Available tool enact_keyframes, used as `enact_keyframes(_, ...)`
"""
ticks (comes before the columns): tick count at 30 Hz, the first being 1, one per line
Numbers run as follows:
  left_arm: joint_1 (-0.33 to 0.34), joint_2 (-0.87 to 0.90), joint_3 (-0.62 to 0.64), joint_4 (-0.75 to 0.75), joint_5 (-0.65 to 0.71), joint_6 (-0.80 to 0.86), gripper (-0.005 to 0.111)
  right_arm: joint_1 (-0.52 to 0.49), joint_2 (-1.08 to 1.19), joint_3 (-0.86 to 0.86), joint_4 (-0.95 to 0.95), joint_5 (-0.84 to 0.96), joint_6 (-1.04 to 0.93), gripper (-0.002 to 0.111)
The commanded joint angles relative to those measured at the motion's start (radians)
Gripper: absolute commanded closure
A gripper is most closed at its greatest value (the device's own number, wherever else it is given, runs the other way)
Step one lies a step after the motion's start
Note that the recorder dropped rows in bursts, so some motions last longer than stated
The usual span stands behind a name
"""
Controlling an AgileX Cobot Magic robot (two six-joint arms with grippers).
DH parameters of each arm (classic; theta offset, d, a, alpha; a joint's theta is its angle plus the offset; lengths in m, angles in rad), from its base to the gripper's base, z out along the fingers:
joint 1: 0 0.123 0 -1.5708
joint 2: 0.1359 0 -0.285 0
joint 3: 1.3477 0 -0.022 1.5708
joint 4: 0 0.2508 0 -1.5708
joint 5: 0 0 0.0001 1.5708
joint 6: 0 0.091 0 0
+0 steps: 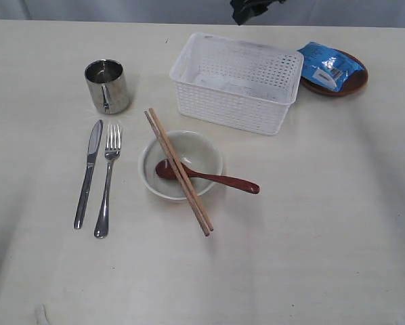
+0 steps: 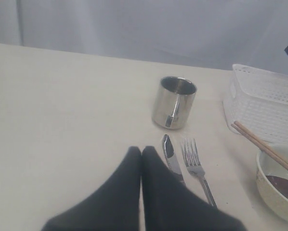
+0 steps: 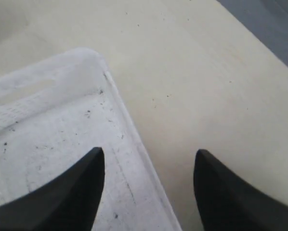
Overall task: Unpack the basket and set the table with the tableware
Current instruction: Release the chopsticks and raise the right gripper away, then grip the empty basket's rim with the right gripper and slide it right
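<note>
The white basket [image 1: 236,81] stands empty at the back of the table [image 1: 311,244]. Left of it stands the steel cup [image 1: 108,86]. In front of the cup lie the knife [image 1: 89,172] and fork [image 1: 108,177] side by side. The cream bowl [image 1: 181,164] holds the reddish spoon [image 1: 209,177], and the chopsticks [image 1: 179,170] lie across it. The brown plate [image 1: 338,84] sits right of the basket. My left gripper [image 2: 141,150] is shut and empty, high above the table. My right gripper [image 3: 149,153] is open above a corner of the basket [image 3: 62,125], holding nothing.
A blue snack packet [image 1: 328,64] lies on the plate. A dark part of an arm [image 1: 253,8] shows at the far edge behind the basket. Pale curtain closes the back in the left wrist view.
</note>
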Motion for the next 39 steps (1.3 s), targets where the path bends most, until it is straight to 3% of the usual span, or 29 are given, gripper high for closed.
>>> enact_keyframes(1, 0.001, -0.004, 0.003, -0.004, -0.011, 0.001, 0.107, -0.036, 0.093, -0.022, 0.084, 0.038, -0.094, 0.055)
enact_keyframes(6, 0.001, -0.004, 0.003, -0.007, -0.011, 0.001, 0.107, -0.049, 0.166, -0.022, 0.164, 0.045, -0.191, 0.061)
enact_keyframes(8, 0.001, -0.004, 0.003, -0.007, -0.011, 0.001, 0.107, -0.049, 0.173, -0.022, 0.160, 0.021, -0.198, 0.087)
enact_keyframes(9, 0.001, -0.004, 0.003, -0.007, -0.011, 0.001, 0.107, -0.049, 0.163, -0.022, 0.152, 0.008, -0.221, 0.108)
enact_keyframes(16, 0.001, -0.004, 0.003, -0.005, -0.011, 0.001, 0.107, -0.089, 0.043, -0.093, 0.113, -0.025, -0.188, 0.108)
enact_keyframes(22, 0.001, -0.004, 0.003, -0.005, -0.011, 0.001, 0.107, -0.211, -0.087, -0.107, 0.176, -0.025, -0.114, 0.108)
enact_keyframes(29, 0.001, -0.004, 0.003, -0.005, -0.011, 0.001, 0.107, -0.440, -0.124, -0.066, 0.202, -0.034, 0.022, 0.108)
enact_keyframes(39, 0.001, -0.004, 0.003, -0.005, -0.011, 0.001, 0.107, -0.774, -0.095, 0.248, 0.343, -0.234, -0.009, 0.108)
